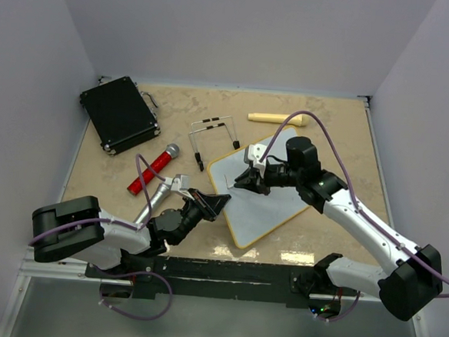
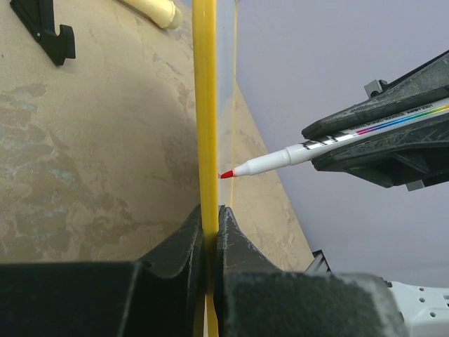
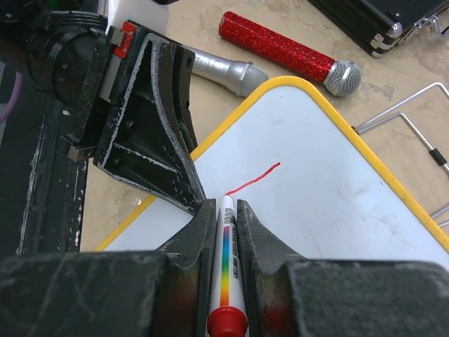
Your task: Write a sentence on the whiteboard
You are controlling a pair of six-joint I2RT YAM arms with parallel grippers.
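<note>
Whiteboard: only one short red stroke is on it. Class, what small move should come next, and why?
Probably drag the marker onward to finish the first letter: its tip sits at the end of the red stroke, the right gripper grips it, and the left gripper clamps the yellow frame of the whiteboard.

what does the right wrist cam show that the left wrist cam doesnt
Only the right wrist view: a short red stroke on the whiteboard, a red microphone, a silver microphone and a corner of a black case.
Only the left wrist view: the marker side-on, its red tip at the board, and a cream cylinder.
Both: the right gripper shut on the marker, and the left gripper clamping the whiteboard's yellow edge.
</note>
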